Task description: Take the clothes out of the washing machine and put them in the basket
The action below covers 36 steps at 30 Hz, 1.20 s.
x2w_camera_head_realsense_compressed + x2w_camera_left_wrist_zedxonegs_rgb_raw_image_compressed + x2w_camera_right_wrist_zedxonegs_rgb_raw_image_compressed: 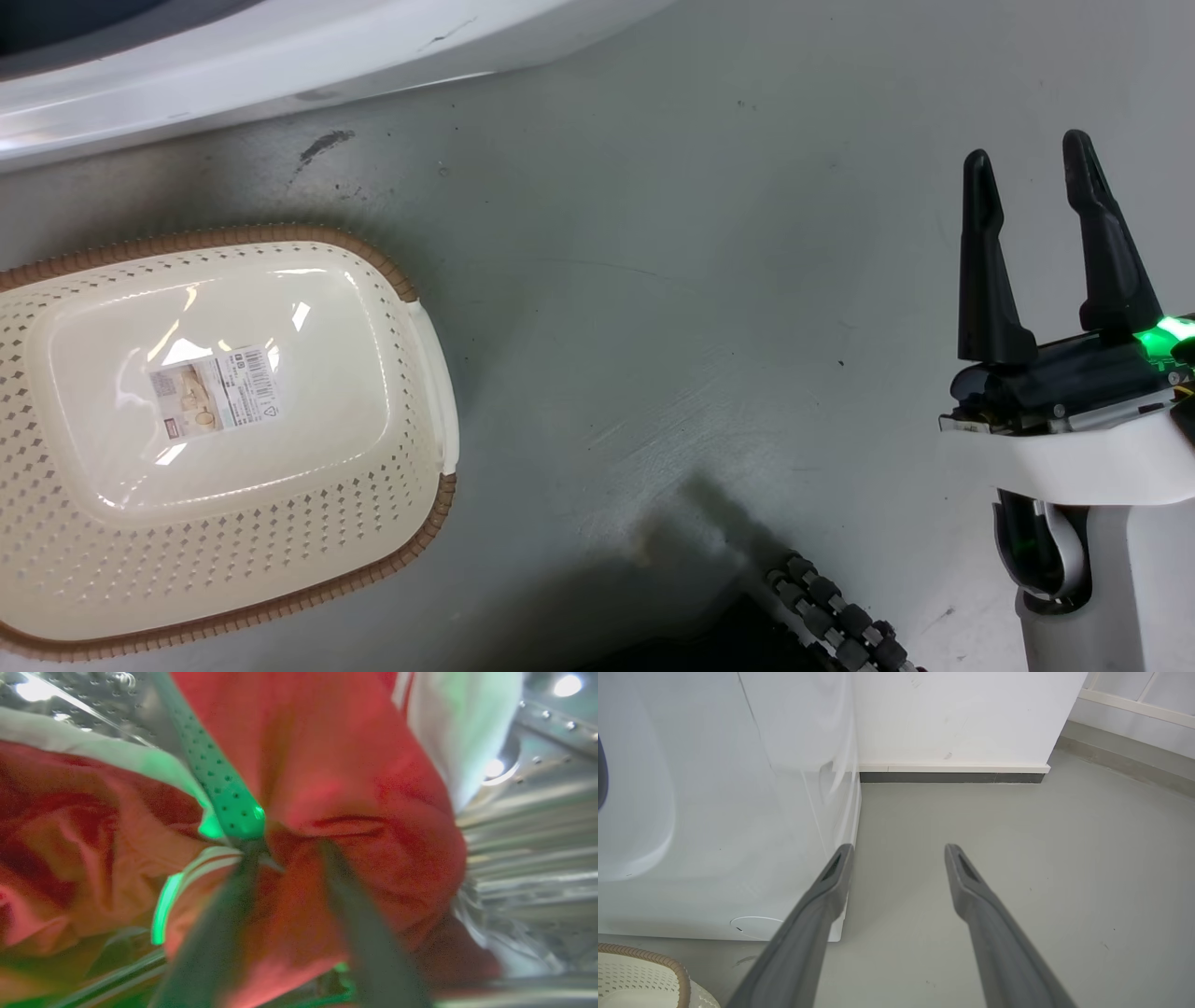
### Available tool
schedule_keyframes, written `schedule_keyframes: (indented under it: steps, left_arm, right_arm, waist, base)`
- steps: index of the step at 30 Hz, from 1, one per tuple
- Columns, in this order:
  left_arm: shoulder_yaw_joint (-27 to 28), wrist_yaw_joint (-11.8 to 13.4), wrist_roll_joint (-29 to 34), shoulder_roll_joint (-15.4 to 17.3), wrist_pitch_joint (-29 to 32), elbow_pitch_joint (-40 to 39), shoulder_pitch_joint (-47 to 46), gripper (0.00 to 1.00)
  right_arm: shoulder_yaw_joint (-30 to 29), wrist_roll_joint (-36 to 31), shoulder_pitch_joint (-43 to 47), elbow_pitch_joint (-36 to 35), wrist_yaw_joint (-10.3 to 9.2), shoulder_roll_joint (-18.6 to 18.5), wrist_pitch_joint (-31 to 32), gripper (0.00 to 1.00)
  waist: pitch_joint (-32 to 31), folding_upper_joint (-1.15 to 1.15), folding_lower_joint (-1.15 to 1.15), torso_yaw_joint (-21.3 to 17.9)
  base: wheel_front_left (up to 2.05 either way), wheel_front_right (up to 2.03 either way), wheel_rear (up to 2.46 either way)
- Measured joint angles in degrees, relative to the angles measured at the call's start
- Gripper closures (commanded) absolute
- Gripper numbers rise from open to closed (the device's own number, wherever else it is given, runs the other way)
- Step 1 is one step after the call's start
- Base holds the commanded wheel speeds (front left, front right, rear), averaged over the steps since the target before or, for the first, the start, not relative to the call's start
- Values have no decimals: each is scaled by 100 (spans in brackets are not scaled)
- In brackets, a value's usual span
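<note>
Left hand [290,847] amid red clothes [327,765], steel drum [537,826]

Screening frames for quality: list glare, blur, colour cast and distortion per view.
Head view: sharp, with white glare patches on the basket floor around its label, dark shadow at bottom centre. Left wrist view: clothes and fingers blurred, green light tinting the fabric, glints on the drum. Right wrist view: sharp, evenly lit, washing machine edge bowed by the wide lens.

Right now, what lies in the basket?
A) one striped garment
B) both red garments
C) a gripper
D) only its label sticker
D: the head view shows the basket with just the label sticker on its floor; the left wrist view has the red clothes in the steel drum.
</note>
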Motion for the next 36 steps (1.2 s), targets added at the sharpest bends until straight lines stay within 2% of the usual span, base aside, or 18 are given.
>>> schedule_keyframes:
  steps: [8, 18, 36]
  left_arm:
    - [-36, -1, 29, -35, -369, -53, 38, 100]
    - [27, 0, -102, -73, -1323, -313, 548, 100]
    - [-86, -9, -680, -59, -2780, -1316, 2352, 100]
  right_arm:
    - [-25, -63, -16, 10, 0, 1, 0, 0]
    - [-125, -385, 69, 79, 0, 2, 0, 0]
    - [-172, -756, 546, 282, 0, 4, 0, 0]
  waist:
    - [-105, 0, 0, 80]
    - [-585, 0, 0, 410]
    - [-1837, 0, -1, 1071]
  base:
    - [0, 0, 0]
    - [0, 0, 0]
    - [0, 0, 0]
